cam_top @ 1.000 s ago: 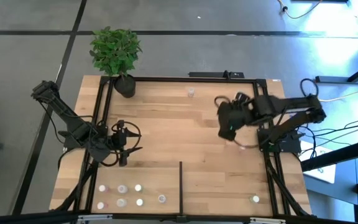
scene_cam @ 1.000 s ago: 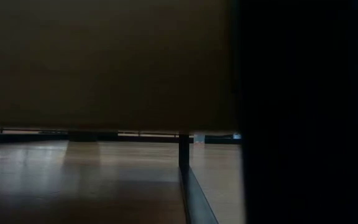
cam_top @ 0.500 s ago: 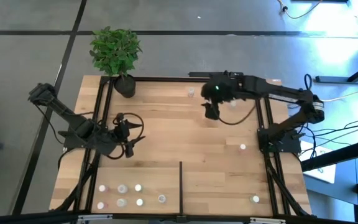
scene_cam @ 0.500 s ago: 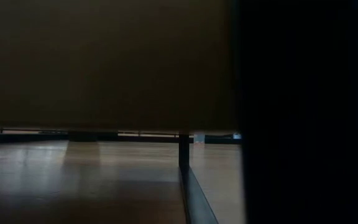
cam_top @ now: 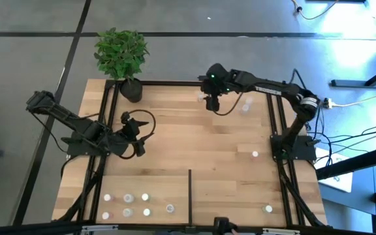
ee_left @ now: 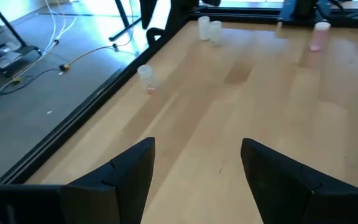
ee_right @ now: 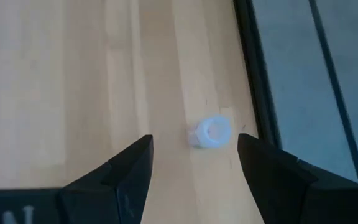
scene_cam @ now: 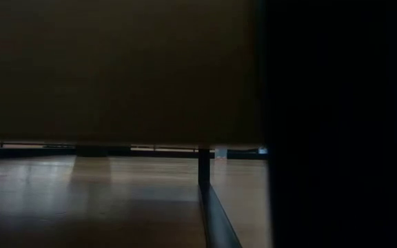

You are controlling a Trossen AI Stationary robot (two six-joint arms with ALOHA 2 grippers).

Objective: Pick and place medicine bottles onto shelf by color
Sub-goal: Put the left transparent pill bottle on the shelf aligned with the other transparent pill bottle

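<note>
Right wrist view shows the right gripper (ee_right: 194,162) spread wide, empty, hanging over a white-topped medicine bottle (ee_right: 212,132) beside the shelf's (cam_top: 175,137) far edge rail; left gripper (ee_left: 197,171) open, empty, near the left edge.

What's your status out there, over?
Right gripper open, poised over a white-topped bottle near the far rail. Left gripper open and empty over bare boards. Nothing blocking the bottle.
</note>
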